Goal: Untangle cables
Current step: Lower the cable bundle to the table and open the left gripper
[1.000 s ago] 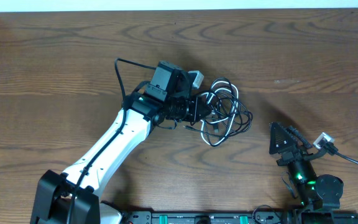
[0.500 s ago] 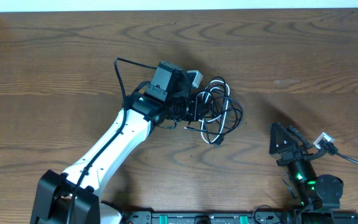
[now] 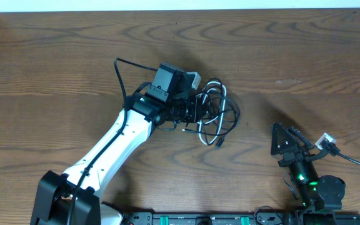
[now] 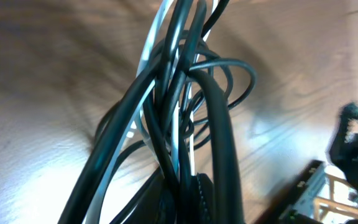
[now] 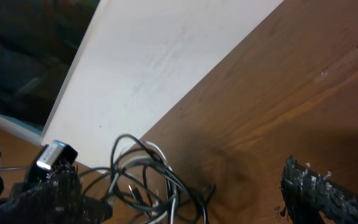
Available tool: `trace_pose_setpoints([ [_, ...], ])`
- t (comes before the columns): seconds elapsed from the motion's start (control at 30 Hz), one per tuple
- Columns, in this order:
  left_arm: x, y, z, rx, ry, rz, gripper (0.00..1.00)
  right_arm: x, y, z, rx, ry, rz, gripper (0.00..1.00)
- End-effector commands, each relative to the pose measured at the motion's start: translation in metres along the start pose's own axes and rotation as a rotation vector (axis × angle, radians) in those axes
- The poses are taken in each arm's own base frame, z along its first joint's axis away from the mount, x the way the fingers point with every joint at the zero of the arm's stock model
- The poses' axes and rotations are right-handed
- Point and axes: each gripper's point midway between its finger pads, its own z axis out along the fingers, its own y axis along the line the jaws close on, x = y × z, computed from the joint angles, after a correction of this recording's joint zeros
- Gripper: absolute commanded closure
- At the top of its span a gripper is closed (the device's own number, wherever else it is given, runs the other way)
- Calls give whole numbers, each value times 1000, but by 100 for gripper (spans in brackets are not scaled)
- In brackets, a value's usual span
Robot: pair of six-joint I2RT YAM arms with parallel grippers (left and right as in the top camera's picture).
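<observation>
The left arm (image 3: pixel 114 147) stretches diagonally forward and to the right, with the left gripper (image 3: pixel 197 110) clamped on the cables (image 3: pixel 224 114). The right arm (image 3: pixel 308 178) sits folded near its base, and the right gripper (image 3: pixel 282 140) has its fingers spread wide.

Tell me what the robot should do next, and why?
Probably bring the right end effector to pinch a loose loop: the left end effector alone holds the tangle of thin black and white cables, and the right one sits open, apart.

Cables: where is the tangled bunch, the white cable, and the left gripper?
cables (image 3: pixel 216 107), overhead view, middle of the tangled bunch.
white cable (image 4: pixel 146 53), left wrist view, its pale upper stretch.
left gripper (image 3: pixel 199 111), overhead view, between its fingertips at the bunch.
</observation>
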Motion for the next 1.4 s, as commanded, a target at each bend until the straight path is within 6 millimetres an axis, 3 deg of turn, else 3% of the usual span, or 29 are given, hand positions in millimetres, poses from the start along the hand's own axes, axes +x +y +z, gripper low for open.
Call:
trace_pose_setpoints([
  [0.0, -1, 15, -6, -121, -31, 17, 88, 1, 0, 0, -5, 6, 5, 1],
  [0.1, 10, 30, -3, -208, -15, 15, 88, 1, 0, 0, -6, 5, 5, 1],
  [0.17, 15, 32, 0, -220, -4, 19, 83, 1, 0, 0, -5, 6, 5, 1],
  [0.3, 20, 33, 2, -225, 8, 21, 83, 1, 0, 0, -5, 6, 5, 1],
  [0.47, 20, 33, 2, -225, 7, 21, 57, 1, 0, 0, -5, 6, 5, 1],
  [0.53, 20, 34, 2, -229, 6, 21, 51, 1, 0, 0, -5, 6, 5, 1],
  [0.6, 18, 38, 1, -255, -5, 22, 27, 1, 0, 0, -5, 6, 5, 1],
  [0.7, 20, 44, -1, -288, 2, 17, 13, 1, 0, 0, -5, 6, 5, 1],
  [0.9, 35, 54, -4, -337, 58, -6, 11, 1, 0, 0, -6, 5, 5, 1],
  [1.0, 46, 72, -12, -437, 89, -22, 9, 1, 0, 0, -5, 6, 5, 1],
  [1.03, 49, 80, -17, -489, 91, -46, 2, 1, 0, 0, -5, 6, 5, 1],
  [1.17, 57, 114, -41, -721, 6, -288, 2, 1, 0, 0, -5, 6, 5, 1],
  [1.37, 55, 117, -43, -743, -28, -344, 2, 1, 0, 0, -5, 6, 5, 1],
])
